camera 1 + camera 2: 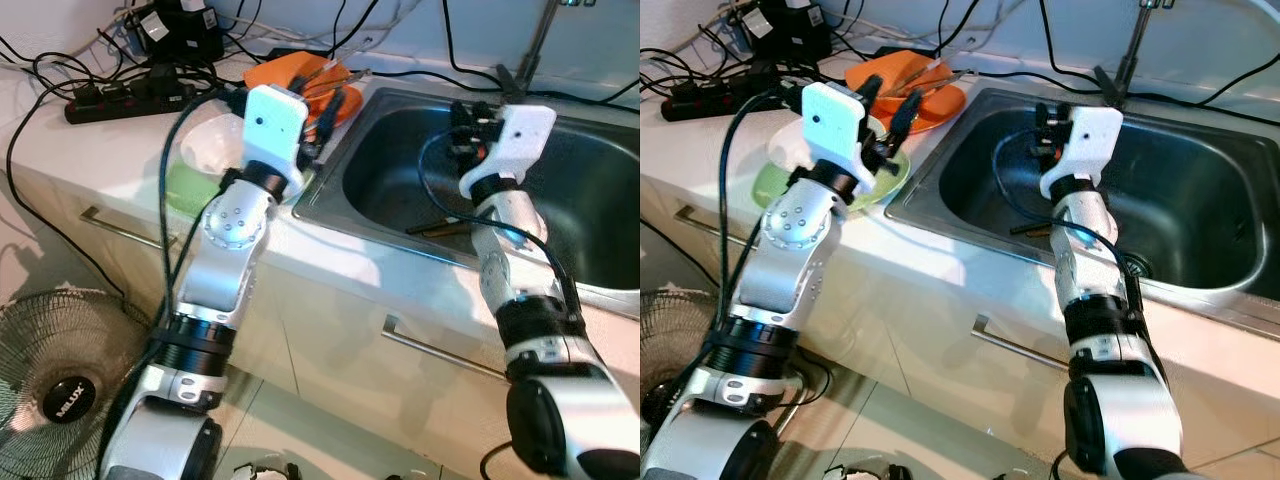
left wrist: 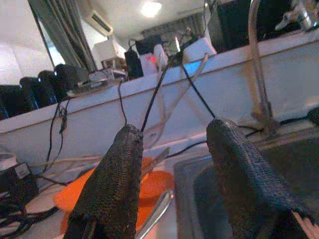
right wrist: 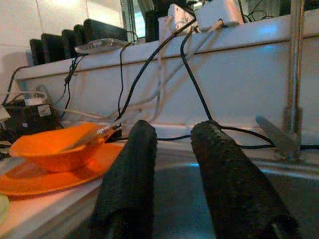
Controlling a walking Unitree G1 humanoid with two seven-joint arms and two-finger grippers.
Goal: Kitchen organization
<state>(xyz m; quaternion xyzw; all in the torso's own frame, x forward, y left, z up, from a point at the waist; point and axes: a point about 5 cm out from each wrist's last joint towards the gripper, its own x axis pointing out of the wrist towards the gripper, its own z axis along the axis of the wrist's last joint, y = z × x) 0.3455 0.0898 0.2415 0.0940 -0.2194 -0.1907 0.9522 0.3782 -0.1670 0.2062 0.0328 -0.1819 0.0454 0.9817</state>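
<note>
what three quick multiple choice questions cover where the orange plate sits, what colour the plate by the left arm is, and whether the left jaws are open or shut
1. Where is the orange plate?
A. in the sink
B. on the counter beside the sink
C. on the floor

2. What colour is the plate by the left arm?
A. green
B. blue
C. black

3. How do the left gripper jaws stand?
A. shut on a spoon
B. shut on a cable
C. open, holding nothing

Answers:
1 B, it rests on the counter at the left rim of the sink.
2 A, its rim shows light green.
3 C, the left wrist view shows a wide gap between the fingers.
</note>
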